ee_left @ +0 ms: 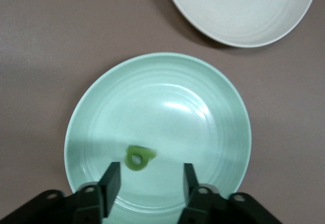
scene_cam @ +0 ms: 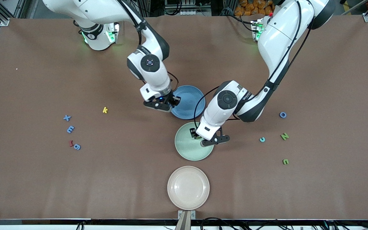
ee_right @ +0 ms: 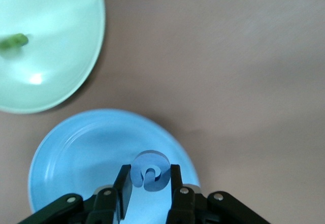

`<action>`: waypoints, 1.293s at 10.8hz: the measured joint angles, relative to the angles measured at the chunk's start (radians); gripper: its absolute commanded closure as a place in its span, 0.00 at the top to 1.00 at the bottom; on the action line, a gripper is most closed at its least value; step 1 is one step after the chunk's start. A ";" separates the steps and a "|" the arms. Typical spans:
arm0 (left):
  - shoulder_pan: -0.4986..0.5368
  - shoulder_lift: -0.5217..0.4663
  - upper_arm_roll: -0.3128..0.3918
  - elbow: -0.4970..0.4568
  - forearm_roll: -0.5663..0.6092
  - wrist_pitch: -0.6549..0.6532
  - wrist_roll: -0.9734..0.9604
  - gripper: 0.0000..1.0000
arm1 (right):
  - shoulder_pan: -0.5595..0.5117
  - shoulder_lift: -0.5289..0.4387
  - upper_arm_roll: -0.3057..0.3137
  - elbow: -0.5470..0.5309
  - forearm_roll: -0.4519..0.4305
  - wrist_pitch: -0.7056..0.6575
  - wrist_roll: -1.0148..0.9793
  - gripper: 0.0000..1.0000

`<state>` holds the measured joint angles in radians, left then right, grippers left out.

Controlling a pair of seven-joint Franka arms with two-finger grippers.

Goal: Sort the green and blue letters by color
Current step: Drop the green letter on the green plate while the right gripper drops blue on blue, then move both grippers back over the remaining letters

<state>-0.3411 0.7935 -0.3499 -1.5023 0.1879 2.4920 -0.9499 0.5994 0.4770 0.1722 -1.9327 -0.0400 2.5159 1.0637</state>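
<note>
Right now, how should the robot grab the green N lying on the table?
From straight above, I think. The green N lies flat on the table toward the left arm's end, with bare space all round it. It looks thin, so fingers probably can't get under it; pinching its two outer edges seems the safest grip.

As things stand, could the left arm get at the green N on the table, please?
Probably yes. The green N lies bare on the table toward the left arm's end, nothing on it. The left gripper is open over the green plate, carrying nothing.
</note>
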 measured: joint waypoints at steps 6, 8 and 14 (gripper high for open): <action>0.160 -0.127 0.012 0.036 0.004 -0.164 0.284 1.00 | 0.050 0.084 0.044 0.092 0.000 -0.068 0.110 1.00; 0.256 -0.158 0.012 0.031 0.004 -0.245 0.448 1.00 | 0.018 0.072 0.043 0.122 0.000 -0.148 0.112 1.00; 0.503 -0.115 0.031 0.003 0.004 -0.303 0.762 1.00 | -0.254 0.003 0.034 0.131 -0.131 -0.352 0.087 1.00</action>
<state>0.1621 0.6786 -0.3189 -1.4995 0.1920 2.1891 -0.1880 0.3452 0.4801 0.2065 -1.8014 -0.1707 2.1639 1.1505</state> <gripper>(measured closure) 0.000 0.000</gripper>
